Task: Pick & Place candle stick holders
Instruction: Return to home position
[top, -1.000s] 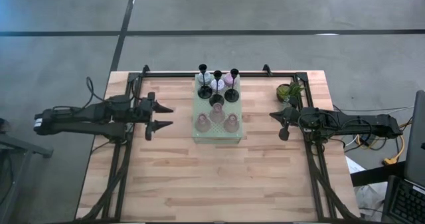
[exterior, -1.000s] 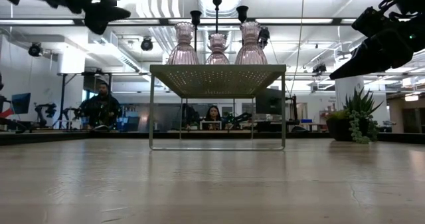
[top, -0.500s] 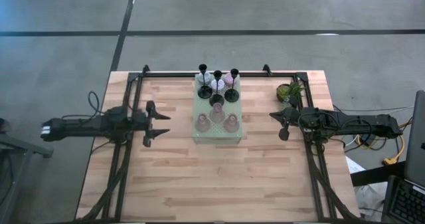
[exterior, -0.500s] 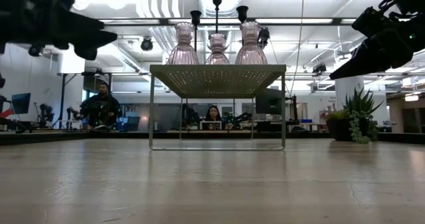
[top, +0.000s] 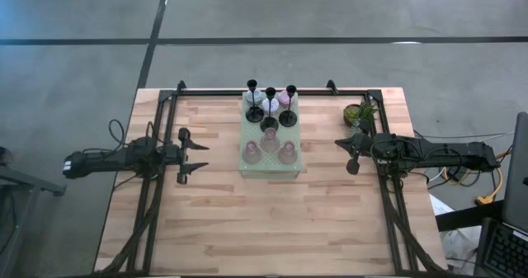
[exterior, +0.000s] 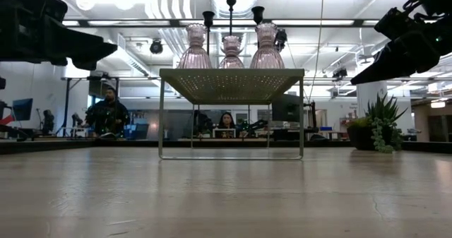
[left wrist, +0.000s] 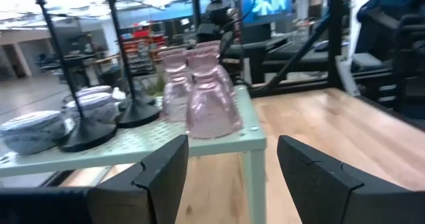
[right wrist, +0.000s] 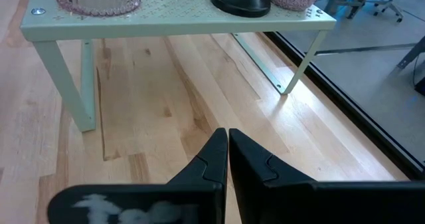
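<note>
— Bench (top: 247, 220) first: where are the candle stick holders (top: 270, 142)?
— Up on the pale green shelf (top: 268, 171), toward the far edge: pink ones in front, black stems behind. I can count three of each from above.
— And the left tool (top: 203, 157)?
— Released, empty, drawn back from the shelf this last second. Meanwhile the right tool (right wrist: 227, 132) waits clenched near the plant (top: 360, 113). Placing looks finished; only homing remains.

Left pincer (top: 204, 156) farther back from the shelf (top: 269, 170)

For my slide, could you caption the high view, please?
Candle holders on the shelf; left gripper open, right gripper shut.
</note>
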`<state>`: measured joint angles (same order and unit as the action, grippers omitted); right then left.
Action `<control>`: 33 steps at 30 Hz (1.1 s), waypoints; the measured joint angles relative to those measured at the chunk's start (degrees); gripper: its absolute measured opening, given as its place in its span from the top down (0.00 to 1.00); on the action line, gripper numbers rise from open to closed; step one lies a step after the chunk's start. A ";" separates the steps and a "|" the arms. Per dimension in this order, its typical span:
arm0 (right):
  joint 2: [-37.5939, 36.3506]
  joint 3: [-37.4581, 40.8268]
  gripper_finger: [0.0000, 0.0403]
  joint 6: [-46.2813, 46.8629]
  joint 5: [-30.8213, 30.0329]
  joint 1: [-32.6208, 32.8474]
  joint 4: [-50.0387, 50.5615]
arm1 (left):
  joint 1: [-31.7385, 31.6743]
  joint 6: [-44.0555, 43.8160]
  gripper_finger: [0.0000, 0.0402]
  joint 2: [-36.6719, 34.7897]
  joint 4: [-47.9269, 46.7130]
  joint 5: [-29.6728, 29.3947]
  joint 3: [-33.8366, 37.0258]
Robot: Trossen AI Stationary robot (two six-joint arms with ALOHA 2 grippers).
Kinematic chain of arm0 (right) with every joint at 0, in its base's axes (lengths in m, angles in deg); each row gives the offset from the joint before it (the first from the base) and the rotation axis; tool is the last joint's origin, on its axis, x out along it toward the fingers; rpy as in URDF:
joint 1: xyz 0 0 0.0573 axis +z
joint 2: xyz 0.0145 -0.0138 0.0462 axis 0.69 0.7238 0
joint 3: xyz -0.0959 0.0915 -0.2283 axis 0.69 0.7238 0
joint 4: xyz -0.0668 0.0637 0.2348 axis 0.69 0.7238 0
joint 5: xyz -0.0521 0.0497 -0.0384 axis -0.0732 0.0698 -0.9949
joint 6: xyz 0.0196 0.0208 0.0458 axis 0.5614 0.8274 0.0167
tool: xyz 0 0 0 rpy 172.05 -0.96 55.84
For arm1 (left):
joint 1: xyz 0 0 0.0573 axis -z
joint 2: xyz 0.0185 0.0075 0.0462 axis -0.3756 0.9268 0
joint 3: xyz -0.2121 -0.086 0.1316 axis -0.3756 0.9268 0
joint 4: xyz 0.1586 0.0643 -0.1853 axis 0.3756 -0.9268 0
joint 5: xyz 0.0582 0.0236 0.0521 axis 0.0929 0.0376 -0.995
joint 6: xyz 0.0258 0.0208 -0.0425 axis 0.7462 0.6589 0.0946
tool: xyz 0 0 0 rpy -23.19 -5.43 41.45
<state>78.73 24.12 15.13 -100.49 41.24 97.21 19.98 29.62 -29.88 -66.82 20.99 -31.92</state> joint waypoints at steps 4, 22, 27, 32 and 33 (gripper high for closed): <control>0.00 0.01 0.98 0.01 0.00 0.00 0.00 | 0.72 -0.12 0.41 0.00 0.14 -0.92 0.18; 0.00 0.00 0.98 0.02 0.00 0.00 -0.02 | 0.84 -1.51 0.41 0.98 0.07 -1.10 0.07; 0.00 0.00 0.98 0.00 -0.02 0.00 0.00 | 0.84 -1.50 0.41 0.98 0.06 -1.14 0.07; 0.00 0.00 0.98 0.01 0.00 0.00 0.00 | 0.84 -1.51 0.41 0.98 0.05 -1.14 0.07; 0.00 0.00 0.98 -0.02 -0.02 0.00 0.00 | 0.84 -1.51 0.41 0.98 0.05 -1.14 0.07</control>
<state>78.73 24.12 15.11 -100.50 41.24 97.21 20.82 28.11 -28.90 -66.77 19.85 -31.85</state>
